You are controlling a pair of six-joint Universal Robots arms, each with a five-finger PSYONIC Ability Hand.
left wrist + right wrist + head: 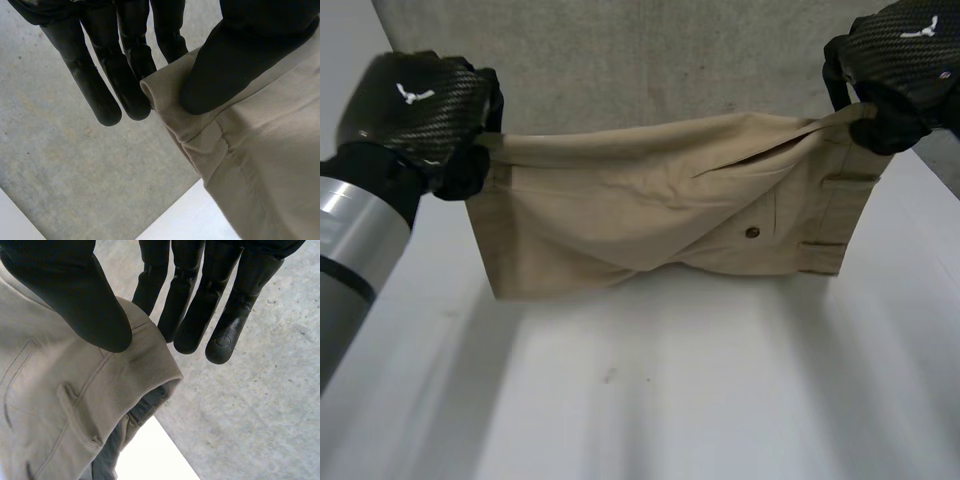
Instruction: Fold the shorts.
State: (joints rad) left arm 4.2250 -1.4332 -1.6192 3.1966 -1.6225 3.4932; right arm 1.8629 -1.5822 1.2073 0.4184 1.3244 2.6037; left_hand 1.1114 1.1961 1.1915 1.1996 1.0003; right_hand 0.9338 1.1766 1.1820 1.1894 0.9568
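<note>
White table (650,400) runs under me in the head view, with grey floor (650,60) past its far edge. I hold the shorts (620,220) stretched between my hands, tan cloth hanging down with its lower edge at the table (touching or just above, I cannot tell). My left hand (420,110) has the upper corner at the hem end, and my right hand (900,60) has the upper corner at the waistband end. A small button (752,232) shows on the right half.

From the left wrist, my thumb (235,60) presses the hemmed corner of the shorts (270,150) against my straight fingers (107,107), so that hand is pinched on the cloth. Floor and a strip of table lie beyond.

From the right wrist, my right hand's thumb (75,290) clamps the waistband corner against the fingers (220,340) behind it. A belt loop (75,415) sits just below the thumb on the shorts (30,390).
</note>
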